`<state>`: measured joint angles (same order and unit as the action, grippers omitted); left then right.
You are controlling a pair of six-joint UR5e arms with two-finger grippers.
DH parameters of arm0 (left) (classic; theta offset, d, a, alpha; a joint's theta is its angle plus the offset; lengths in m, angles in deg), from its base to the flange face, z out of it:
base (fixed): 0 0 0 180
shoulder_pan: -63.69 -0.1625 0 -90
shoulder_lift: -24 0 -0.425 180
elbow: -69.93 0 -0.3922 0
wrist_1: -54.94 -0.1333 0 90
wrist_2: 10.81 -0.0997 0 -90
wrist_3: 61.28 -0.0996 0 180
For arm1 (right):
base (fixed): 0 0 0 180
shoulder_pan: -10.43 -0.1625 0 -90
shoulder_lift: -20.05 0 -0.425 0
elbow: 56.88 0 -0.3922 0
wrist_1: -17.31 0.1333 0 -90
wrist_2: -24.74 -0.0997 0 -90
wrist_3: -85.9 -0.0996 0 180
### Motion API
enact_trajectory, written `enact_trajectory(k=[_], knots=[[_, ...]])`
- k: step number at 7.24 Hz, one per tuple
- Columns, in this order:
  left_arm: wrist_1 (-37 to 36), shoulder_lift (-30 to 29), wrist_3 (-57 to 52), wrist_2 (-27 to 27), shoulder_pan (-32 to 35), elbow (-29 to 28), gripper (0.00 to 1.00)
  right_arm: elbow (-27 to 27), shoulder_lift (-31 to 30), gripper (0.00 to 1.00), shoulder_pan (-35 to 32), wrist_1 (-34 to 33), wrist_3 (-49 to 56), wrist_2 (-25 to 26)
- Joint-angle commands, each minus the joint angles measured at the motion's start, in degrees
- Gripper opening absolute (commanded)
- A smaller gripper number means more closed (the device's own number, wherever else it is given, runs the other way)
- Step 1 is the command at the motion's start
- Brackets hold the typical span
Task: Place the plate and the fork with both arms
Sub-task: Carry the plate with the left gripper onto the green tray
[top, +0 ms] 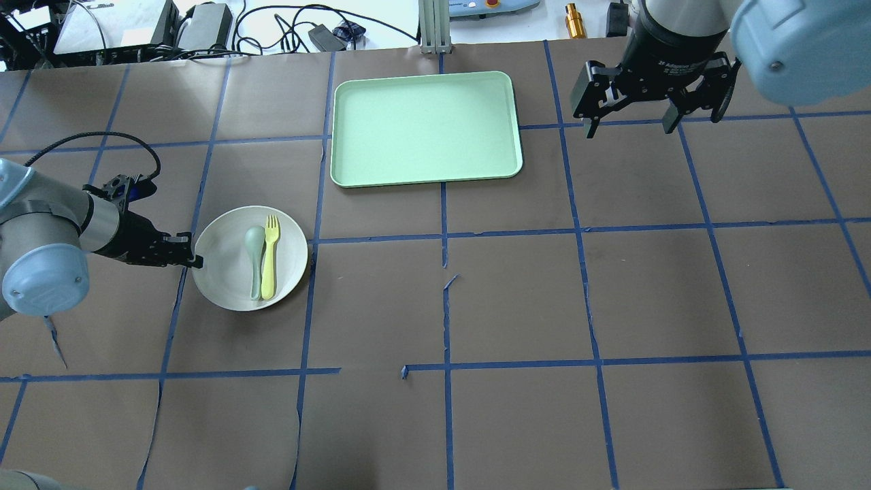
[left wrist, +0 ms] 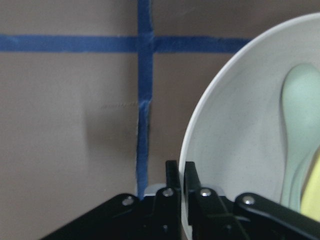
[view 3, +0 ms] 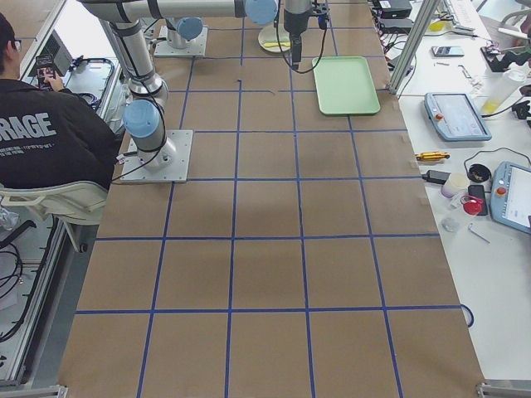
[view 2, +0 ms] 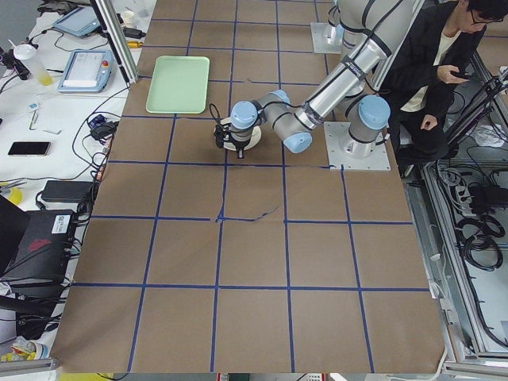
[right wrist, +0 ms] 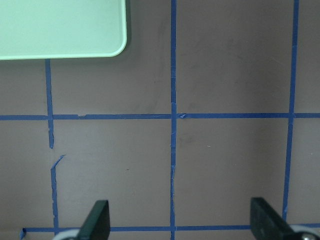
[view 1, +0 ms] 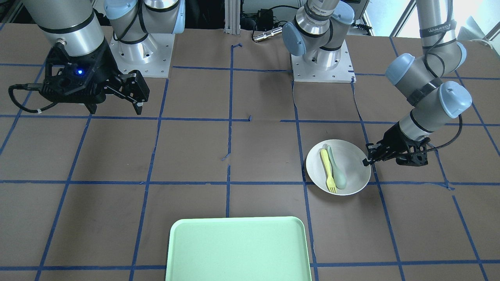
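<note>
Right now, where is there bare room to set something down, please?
The mint-green tray is bare throughout, as is the table between it and the open right gripper. Crowded: the plate, holding fork and spoon, its rim in the left gripper.

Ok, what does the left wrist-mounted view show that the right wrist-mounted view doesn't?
Only the left wrist view: the left gripper shut on the rim of the round off-white plate, with the pale grey-green spoon and a sliver of the pale-yellow plastic fork in it. Only the right wrist view: a corner of the rectangular mint-green tray and the right gripper open, holding nothing. Both: the brown paper-covered table with blue tape lines.
</note>
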<state>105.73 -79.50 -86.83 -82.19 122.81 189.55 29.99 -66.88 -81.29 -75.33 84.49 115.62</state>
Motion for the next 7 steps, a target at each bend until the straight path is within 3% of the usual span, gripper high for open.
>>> enact_trajectory(k=[1, 7], knots=[[4.65, -2.74, 2.60, 5.54, 1.95, -6.64, 0.00, 0.15, 0.00, 1.00, 0.06, 0.00, 0.00, 0.00], [6.78, -23.56, 17.44, 5.11, 23.82, -37.57, 0.00, 0.41, 0.00, 1.00, -0.03, 0.00, -0.09, -0.09]])
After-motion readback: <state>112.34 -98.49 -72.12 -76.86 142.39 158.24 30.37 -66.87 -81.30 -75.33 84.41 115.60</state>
